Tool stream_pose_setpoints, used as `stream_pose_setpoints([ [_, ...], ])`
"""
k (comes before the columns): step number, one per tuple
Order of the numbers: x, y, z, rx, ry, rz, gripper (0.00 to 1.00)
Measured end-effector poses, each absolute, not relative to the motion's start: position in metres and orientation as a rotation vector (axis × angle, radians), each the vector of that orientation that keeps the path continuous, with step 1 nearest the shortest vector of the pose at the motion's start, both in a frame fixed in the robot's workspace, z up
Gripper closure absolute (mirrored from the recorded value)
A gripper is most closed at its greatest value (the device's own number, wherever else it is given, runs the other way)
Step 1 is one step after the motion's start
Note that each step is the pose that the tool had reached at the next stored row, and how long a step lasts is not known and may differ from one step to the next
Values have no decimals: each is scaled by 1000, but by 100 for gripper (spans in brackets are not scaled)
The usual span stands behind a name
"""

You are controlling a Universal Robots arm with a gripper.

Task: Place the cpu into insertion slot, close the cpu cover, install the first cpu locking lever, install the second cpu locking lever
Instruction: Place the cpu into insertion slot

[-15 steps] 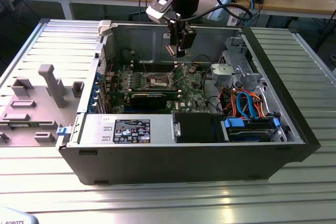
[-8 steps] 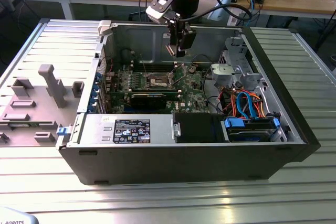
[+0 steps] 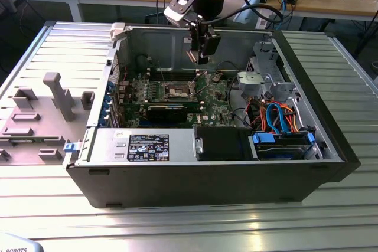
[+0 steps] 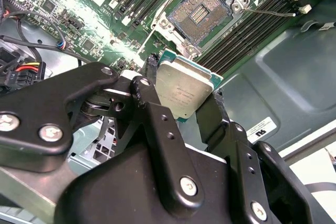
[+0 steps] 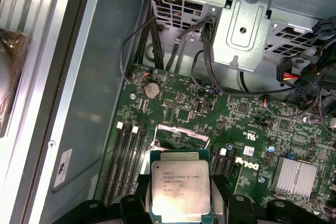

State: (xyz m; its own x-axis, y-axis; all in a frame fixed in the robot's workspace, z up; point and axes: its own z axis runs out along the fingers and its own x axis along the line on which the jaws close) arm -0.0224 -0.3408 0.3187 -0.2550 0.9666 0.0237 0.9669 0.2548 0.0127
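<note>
The cpu (image 4: 181,88) sits clamped between the gripper's fingers (image 4: 211,115), which press on two opposite edges of its green carrier. Its silvery metal top faces back toward the wrist, as both wrist views show, and its contact side faces away, toward the board. So the gripper (image 3: 202,57) is closed on the chip and carries it in the air, touching nothing else.

By the look of it the chip is light, thin and stiff. Its smooth lid is probably slippery and its underside delicate, so the edges seem the right place to hold it, as here, with modest force and the chip kept level.

The insertion slot (image 4: 202,13) lies beyond the fingertips, apart from the chip and a little off to one side. It is uncovered, with its dark contact field bare inside the silver rim. The green circuit board (image 3: 212,100) spreads around it.

The arm reaches down from above into the open computer case (image 3: 150,45), wrist over the board. The gripper points downward with a slight tilt and hangs clear of the case walls.
</note>
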Motion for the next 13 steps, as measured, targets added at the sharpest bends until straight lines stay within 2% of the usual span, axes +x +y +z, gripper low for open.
stream_pose_setpoints([
  [13, -22, -341, 319, -1927, -2467, -38, 46],
])
